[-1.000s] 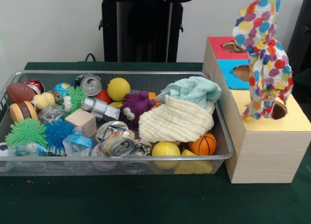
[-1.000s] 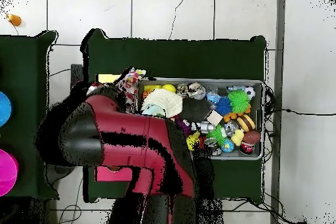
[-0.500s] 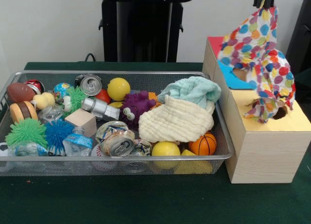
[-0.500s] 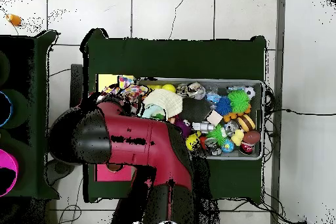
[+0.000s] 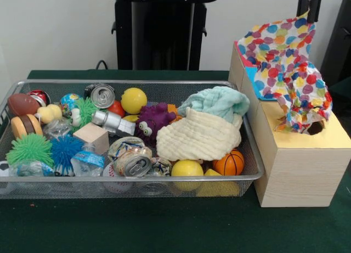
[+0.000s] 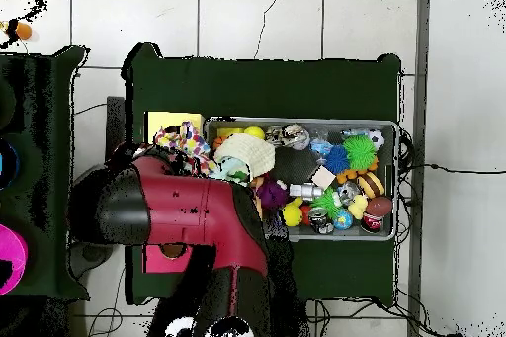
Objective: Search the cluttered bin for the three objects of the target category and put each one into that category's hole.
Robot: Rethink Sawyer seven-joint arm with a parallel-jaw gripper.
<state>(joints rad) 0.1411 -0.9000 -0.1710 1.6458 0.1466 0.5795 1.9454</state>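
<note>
Your tool [image 5: 308, 1] shows only as two black fingertips at the top edge of the front view, set close together above the box. The top corner of the spotted cloth [image 5: 285, 61] reaches up to them, and they pinch it.

The spotted cloth drapes from that corner down across the wood-grain box [image 5: 299, 173]. It covers most of the red [image 5: 240, 48] and blue [image 5: 258, 88] surrounds. Its lower bunched end sits at the hole [image 5: 315, 128] in the yellow surround [image 5: 329, 138], right at the rim, part of the dark opening still visible just right of the fabric.

In the overhead view the red arm [image 6: 188, 224] covers the box; the same cloth [image 6: 183, 140] peeks out beside the yellow patch [image 6: 163, 124], at the bin's left end.

The wire bin [image 5: 131, 181] sits on the green table [image 5: 164, 225], just left of the box. At its right end lie a mint-green terry cloth [image 5: 216, 102] and, overlapping below it, a cream waffle cloth [image 5: 200, 136]. Around them: purple monster toy [image 5: 152, 123], crushed can [image 5: 133, 161], mini basketball [image 5: 230, 163], yellow ball [image 5: 133, 100].
</note>
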